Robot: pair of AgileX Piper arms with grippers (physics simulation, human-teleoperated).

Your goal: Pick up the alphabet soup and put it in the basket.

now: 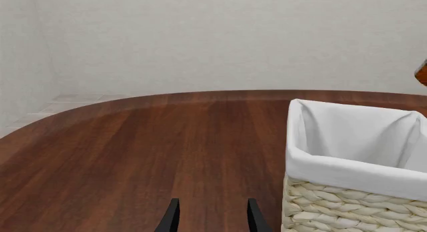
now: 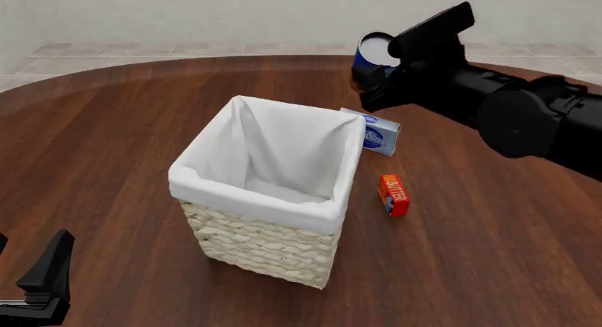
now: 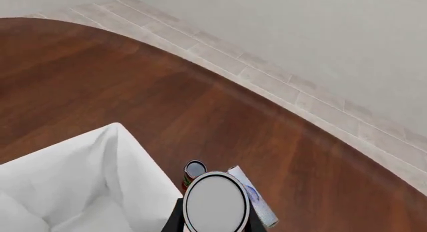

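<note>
The alphabet soup (image 2: 374,51) is a small blue can with a pale flat top. My right gripper (image 2: 378,68) is shut on it and holds it in the air behind the far right corner of the basket (image 2: 263,235). In the right wrist view the can's top (image 3: 215,201) fills the space between the fingers, with the basket's white liner (image 3: 73,192) below and beside it. My left gripper (image 1: 213,203) is open and empty, low over the table at the near left (image 2: 42,281), with the basket's wicker wall (image 1: 347,204) beside it.
A blue-and-white flat box (image 2: 382,134) lies just right of the basket's far corner. A red-orange box (image 2: 393,194) lies on the table to the basket's right. The right wrist view shows another small dark can (image 3: 194,170) on the table next to the flat box (image 3: 255,197).
</note>
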